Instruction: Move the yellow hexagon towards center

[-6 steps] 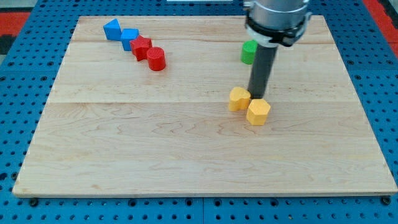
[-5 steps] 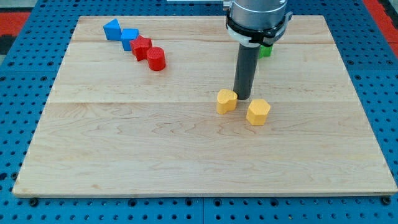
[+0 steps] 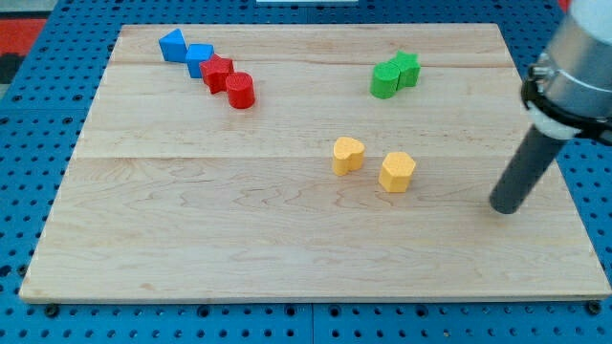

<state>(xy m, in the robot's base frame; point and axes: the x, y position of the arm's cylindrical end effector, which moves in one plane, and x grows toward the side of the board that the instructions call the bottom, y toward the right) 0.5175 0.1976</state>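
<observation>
Lab bench: wooden board [image 3: 287,239] on blue pegboard [image 3: 29,143]

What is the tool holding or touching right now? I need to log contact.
Nothing. My tip stands on bare board, apart from every block, to the view's right of the yellow hexagon.

The arm's grey body [image 3: 579,67] above my tip [image 3: 505,207] is cut off by the view's right and top edges. Behind the front green block [image 3: 384,80], the rear green block [image 3: 408,68] is partly hidden, so its shape cannot be told.
</observation>
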